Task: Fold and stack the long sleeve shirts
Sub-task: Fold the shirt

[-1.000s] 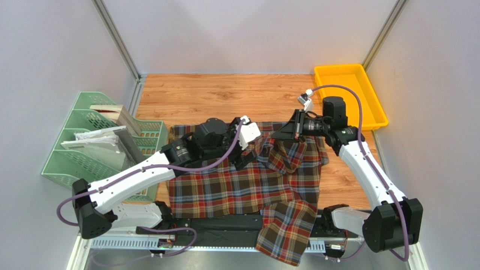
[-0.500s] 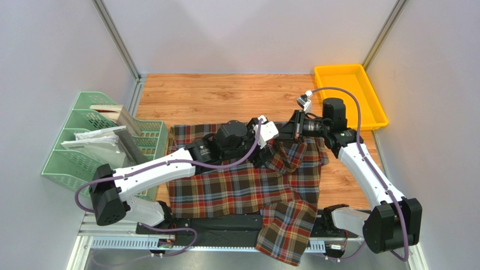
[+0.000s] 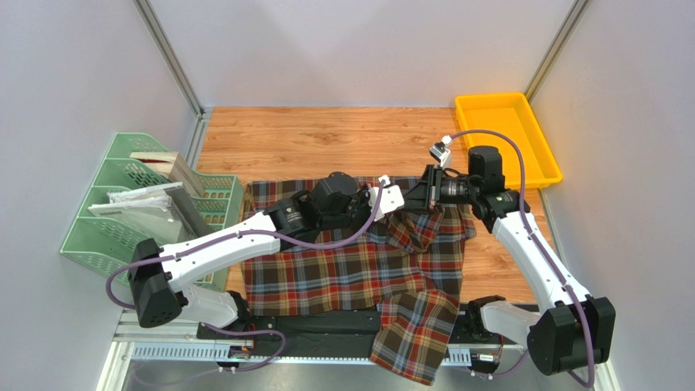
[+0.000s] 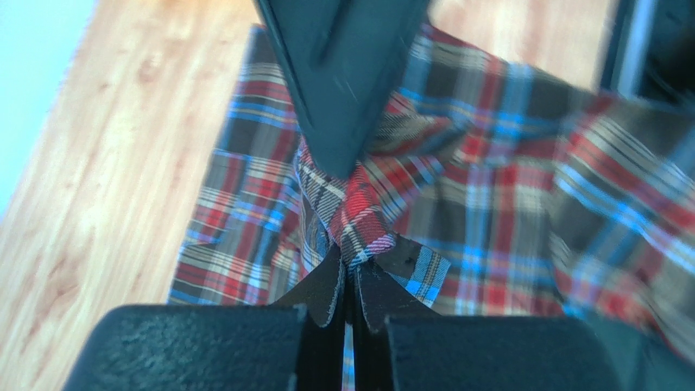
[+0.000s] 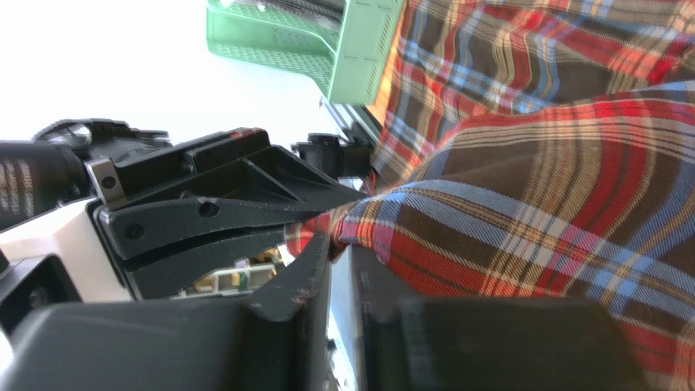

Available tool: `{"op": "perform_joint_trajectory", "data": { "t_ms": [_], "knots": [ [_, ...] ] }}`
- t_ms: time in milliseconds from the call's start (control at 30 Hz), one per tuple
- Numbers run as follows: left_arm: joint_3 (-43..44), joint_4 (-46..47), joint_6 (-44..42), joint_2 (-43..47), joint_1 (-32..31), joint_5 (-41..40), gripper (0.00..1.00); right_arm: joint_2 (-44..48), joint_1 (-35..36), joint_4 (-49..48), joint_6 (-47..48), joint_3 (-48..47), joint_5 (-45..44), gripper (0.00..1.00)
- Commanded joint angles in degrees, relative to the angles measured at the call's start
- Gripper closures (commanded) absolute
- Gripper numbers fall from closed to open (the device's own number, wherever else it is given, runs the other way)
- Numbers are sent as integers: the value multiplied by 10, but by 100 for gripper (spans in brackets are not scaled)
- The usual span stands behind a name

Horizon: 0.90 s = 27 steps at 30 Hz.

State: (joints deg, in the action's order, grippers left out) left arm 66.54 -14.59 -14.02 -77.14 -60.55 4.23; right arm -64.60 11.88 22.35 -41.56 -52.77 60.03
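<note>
The long sleeve shirt (image 3: 343,273), a brown, red, blue and cream plaid flannel, lies spread on the wooden table, with one part hanging over the near edge (image 3: 412,338). Both grippers meet above its far right part. My left gripper (image 4: 352,262) is shut on a raised, twisted fold of the shirt (image 4: 359,208). My right gripper (image 5: 341,244) faces it tip to tip. Its jaws stand slightly apart, with the edge of the same cloth (image 5: 522,195) still at their tips. In the top view the left gripper (image 3: 399,207) and the right gripper (image 3: 410,199) nearly touch.
A green file rack (image 3: 139,213) with papers stands at the left, close to the left arm's elbow. A yellow tray (image 3: 506,134) sits at the far right corner. Bare wooden table (image 3: 326,138) lies behind the shirt. Grey walls close in both sides.
My left gripper swung right to the raised fold and shut on it. My right gripper, shut on that fold before, has parted its jaws a little and shifted slightly.
</note>
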Motion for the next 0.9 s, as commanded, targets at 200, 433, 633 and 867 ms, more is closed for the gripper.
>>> {"op": "perform_joint_trajectory", "data": {
  "t_ms": [200,433,633,867],
  "knots": [
    [134,-347,-142,5,-4,290,100,18,-77,463,532,-231,47,84],
    [291,-546,-189,-108,-89,352,100,-54,-105,368,545,-236,-20,67],
    [446,-640,-119,-258,-106,320,100,-197,-77,341,529,-248,-45,82],
    [487,-585,-21,-327,9,419,100,-264,-73,342,542,-260,-79,81]
  ]
}}
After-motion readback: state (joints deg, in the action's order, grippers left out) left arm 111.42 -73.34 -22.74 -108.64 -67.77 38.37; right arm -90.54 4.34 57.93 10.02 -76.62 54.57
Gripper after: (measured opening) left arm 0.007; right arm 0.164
